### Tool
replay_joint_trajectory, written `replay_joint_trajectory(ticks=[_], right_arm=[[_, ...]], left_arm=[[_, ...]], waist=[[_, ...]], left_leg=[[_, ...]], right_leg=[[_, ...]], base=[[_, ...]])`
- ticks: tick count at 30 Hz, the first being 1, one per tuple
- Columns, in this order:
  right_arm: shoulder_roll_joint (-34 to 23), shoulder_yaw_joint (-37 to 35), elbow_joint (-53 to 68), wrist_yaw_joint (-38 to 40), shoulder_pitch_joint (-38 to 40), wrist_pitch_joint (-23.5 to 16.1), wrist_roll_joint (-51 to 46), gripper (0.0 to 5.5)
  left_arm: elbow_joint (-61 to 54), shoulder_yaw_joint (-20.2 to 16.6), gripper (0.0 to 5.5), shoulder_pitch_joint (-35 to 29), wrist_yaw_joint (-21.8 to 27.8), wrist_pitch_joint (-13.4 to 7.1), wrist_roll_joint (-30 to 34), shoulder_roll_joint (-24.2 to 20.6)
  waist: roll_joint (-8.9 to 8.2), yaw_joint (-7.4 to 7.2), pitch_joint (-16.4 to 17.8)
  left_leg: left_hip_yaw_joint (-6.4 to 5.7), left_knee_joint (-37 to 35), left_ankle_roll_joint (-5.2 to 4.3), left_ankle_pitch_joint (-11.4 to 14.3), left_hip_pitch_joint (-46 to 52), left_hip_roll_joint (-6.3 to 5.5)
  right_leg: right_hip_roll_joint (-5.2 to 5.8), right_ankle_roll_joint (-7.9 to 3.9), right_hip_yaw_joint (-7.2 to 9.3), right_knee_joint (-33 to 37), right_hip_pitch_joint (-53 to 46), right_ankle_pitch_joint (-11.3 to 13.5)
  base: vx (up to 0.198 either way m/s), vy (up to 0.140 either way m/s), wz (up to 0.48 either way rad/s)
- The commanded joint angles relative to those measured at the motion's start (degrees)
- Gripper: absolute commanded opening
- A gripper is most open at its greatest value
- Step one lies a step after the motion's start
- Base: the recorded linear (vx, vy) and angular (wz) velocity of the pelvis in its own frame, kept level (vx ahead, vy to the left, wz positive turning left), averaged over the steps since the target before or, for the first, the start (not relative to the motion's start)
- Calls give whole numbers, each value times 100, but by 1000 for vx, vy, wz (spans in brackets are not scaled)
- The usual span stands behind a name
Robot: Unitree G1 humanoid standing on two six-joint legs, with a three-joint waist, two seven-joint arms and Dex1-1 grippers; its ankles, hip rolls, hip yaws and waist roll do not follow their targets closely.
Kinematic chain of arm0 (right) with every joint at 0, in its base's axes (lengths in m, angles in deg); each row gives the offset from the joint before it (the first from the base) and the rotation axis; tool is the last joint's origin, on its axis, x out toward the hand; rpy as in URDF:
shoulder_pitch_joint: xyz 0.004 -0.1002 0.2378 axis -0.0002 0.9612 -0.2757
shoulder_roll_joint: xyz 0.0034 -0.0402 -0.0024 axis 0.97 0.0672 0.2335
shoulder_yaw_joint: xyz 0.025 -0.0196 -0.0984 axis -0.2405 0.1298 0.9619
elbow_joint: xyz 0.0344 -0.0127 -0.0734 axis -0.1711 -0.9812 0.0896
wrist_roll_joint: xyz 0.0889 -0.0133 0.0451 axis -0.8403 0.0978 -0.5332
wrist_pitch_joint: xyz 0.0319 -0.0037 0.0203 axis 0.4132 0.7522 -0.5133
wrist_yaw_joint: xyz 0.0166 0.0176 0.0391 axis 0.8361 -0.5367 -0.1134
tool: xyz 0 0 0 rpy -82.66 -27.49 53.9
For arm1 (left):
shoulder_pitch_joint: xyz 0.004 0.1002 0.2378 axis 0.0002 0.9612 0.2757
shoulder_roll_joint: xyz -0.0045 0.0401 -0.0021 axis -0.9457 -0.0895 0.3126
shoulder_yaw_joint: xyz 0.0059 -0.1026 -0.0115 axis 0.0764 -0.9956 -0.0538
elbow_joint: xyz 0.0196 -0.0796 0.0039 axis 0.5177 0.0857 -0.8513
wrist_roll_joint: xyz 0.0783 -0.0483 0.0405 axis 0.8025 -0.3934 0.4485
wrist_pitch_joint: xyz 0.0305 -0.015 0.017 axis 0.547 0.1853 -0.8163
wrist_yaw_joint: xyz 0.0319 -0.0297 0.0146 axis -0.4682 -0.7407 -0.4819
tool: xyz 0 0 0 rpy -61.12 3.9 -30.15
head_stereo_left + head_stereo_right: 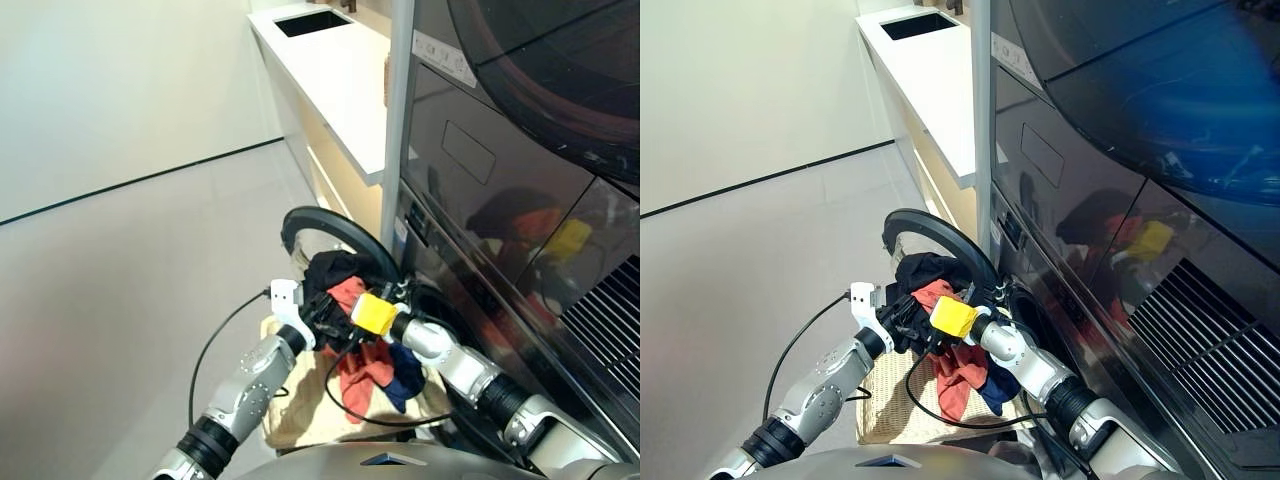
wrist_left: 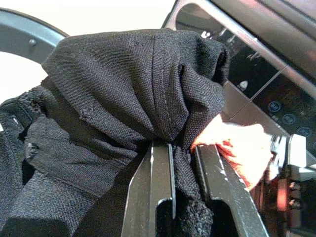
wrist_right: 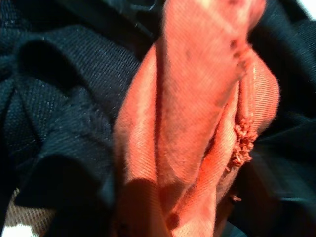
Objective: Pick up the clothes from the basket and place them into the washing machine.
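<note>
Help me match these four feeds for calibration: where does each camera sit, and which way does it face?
Left and right eye views: on the head, facing forward and down; both arms lift the clothes over the basket, beside the washing machine.
Left wrist view: along the left gripper, its jaws shut on black cloth.
Right wrist view: filled with red and black cloth.
All share the clothes.

Floor and what stood on it

A pale grey floor (image 1: 120, 300) filled the left of the frame. At lower centre the basket (image 1: 885, 405) sat on it, just beside the washing machine (image 1: 1060, 290), whose open door (image 1: 930, 232) stood above the basket's far end.
</note>
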State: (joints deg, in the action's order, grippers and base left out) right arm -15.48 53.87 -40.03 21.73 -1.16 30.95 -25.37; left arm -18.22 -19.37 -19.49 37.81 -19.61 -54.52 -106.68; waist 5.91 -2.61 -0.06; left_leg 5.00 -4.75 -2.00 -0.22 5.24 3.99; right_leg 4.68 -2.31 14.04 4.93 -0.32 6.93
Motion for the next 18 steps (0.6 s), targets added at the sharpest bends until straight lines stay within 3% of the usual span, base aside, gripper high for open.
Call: replay_joint_trajectory(ticks=[1,6,7,8,18], right_arm=[[285,-161,124,-29,-325,-307,-528,0],[85,-417,360,-134,-22,-334,-764,0],[59,-488,384,-146,52,-335,-837,0],[50,-547,395,-132,111,-345,-871,0],[-14,-1331,574,123,848,-368,-973,0]], left_arm=[[-629,133,0,-463,408,-369,-205,-115],[-617,10,19,-374,549,-398,-247,-145],[-606,-40,265,-337,551,-413,-247,-140],[-557,-113,550,-290,519,-442,-238,-108],[230,-1225,550,261,180,-733,-417,443]], waist=[[-393,111,-249],[-400,85,-253],[-406,83,-254],[-410,77,-262],[-460,87,-198]], left_leg=[[187,-25,-69,-121,-162,-143],[206,-25,-68,-114,-158,-141],[211,-25,-67,-114,-157,-142],[214,-25,-65,-114,-156,-142],[210,-25,-47,-132,-203,-155]], right_leg=[[132,-481,-39,-113,-354,-503],[130,-487,-52,-120,-339,-498],[129,-487,-57,-113,-341,-496],[128,-485,-59,-113,-342,-497],[133,-483,-70,-109,-280,-469]], base=[[0,0,0],[0,0,0],[0,0,0],[0,0,0],[0,0,0]])
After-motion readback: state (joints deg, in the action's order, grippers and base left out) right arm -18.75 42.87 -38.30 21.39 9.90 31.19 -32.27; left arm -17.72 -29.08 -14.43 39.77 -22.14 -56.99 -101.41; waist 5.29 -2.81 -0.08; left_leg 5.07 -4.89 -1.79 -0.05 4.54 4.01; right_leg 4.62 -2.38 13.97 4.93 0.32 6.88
